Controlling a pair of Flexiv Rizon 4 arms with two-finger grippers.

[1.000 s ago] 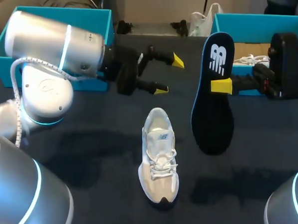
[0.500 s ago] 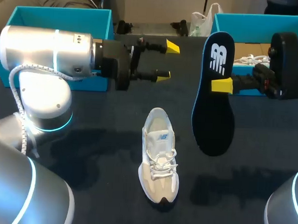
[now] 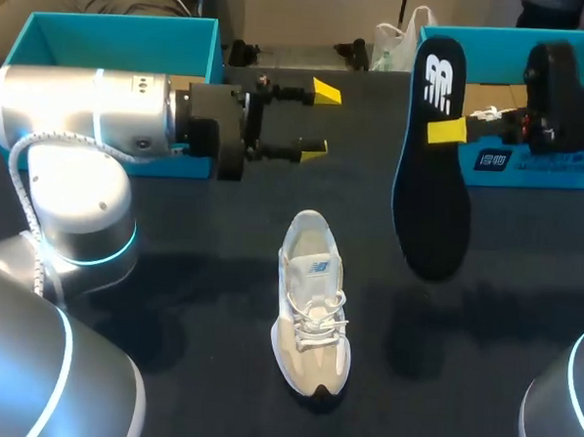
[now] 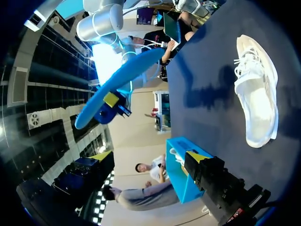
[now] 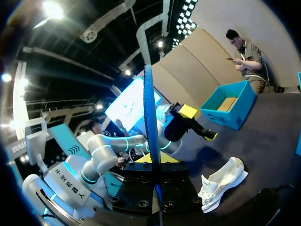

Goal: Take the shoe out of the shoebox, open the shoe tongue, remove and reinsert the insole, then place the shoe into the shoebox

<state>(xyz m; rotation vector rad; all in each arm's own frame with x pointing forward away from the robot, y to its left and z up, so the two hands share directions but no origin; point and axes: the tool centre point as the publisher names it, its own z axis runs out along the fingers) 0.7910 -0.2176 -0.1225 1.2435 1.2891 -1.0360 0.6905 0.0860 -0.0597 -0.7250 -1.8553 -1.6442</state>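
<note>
Gripping white-logo insole (image 3: pixel 431 187), right jaws clenched; left jaws released, apart from shoe (image 3: pixel 312 308).

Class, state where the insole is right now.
Head view, right side: the insole hangs upright in the right jaws, in front of the right shoebox.

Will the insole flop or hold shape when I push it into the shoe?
Probably holds shape: the insole hangs straight below the right gripper. Seen edge-on it looks thin, so likely light, and it may bend if jammed toe-first.
</note>
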